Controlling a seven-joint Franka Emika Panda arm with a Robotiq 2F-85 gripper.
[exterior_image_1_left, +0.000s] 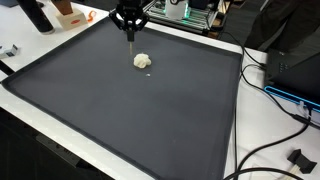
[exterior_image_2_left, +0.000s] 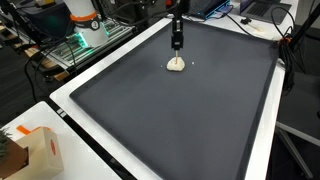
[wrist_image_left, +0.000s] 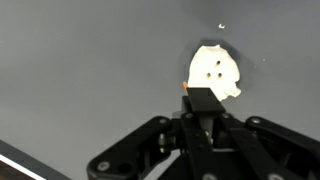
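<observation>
A small white lumpy object with holes lies on the dark grey mat near its far side. It also shows in the other exterior view and in the wrist view. My gripper hangs just above it, pointing down, as both exterior views show. In the wrist view the jaws are shut on a thin light-brown wooden stick with an orange tip, whose tip is close to the white object.
The mat has a white table border. An orange and white item and a dark bottle stand beyond the mat. A cardboard box sits at one corner. Cables run along one side.
</observation>
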